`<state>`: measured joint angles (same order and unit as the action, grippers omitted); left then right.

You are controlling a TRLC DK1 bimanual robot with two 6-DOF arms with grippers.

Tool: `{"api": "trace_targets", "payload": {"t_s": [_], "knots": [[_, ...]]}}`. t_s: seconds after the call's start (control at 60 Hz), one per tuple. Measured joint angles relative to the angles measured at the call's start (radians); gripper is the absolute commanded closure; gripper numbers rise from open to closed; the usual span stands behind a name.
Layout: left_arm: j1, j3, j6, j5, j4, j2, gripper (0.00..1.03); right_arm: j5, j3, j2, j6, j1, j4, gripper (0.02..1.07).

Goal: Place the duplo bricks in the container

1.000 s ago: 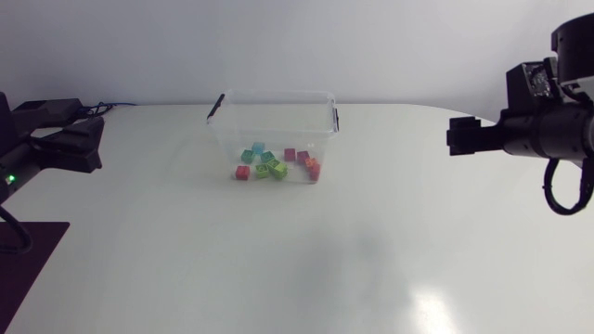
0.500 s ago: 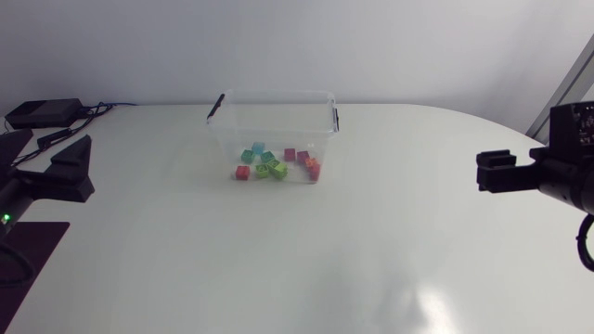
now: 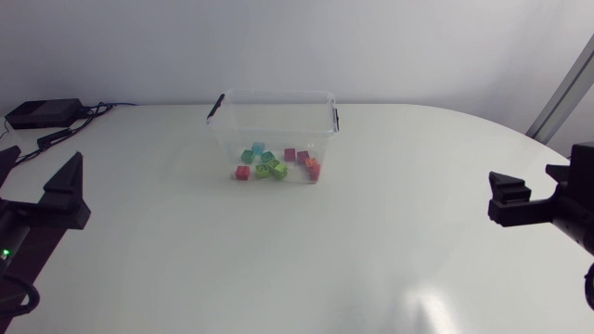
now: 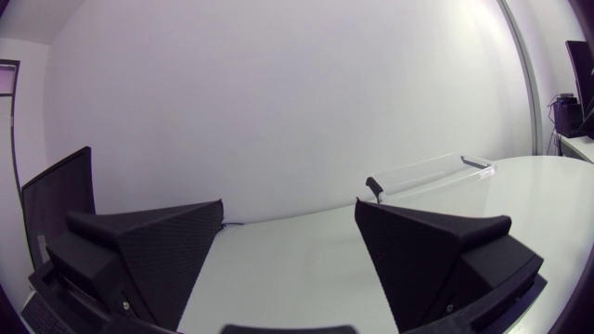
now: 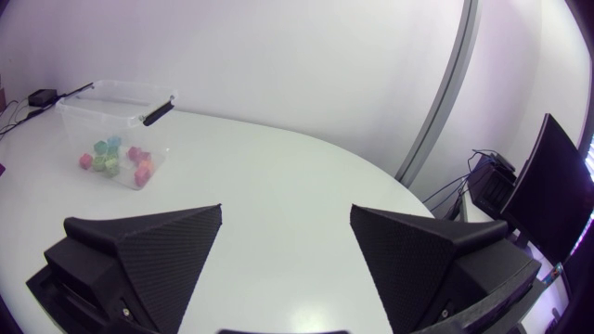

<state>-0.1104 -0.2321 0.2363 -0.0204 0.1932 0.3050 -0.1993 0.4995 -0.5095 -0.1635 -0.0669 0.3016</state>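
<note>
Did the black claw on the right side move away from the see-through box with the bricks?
Yes. The right arm's matte black gripper has drawn back from the clear plastic container, toward the near right edge of the table.

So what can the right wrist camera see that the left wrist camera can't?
Only the right wrist view shows the duplo bricks, red, green and blue, lying inside the clear container, plus the right gripper. Only the left wrist view shows the left gripper; there, just the container's top edge peeks out, with no bricks visible. Both show the container, the white table and a gripper that is open and empty.
</note>
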Motion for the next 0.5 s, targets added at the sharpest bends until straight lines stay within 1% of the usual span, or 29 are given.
{"api": "trace_targets", "payload": {"t_s": [0.183,0.5], "knots": [[0.011,0.049,-0.010,0.000,-0.031,-0.064,0.05,0.032,-0.099,0.105,0.003,0.014,-0.060,0.07],[0.051,0.117,-0.088,0.004,-0.099,-0.163,0.05,0.101,-0.259,0.272,0.053,0.034,-0.154,0.07]]}}
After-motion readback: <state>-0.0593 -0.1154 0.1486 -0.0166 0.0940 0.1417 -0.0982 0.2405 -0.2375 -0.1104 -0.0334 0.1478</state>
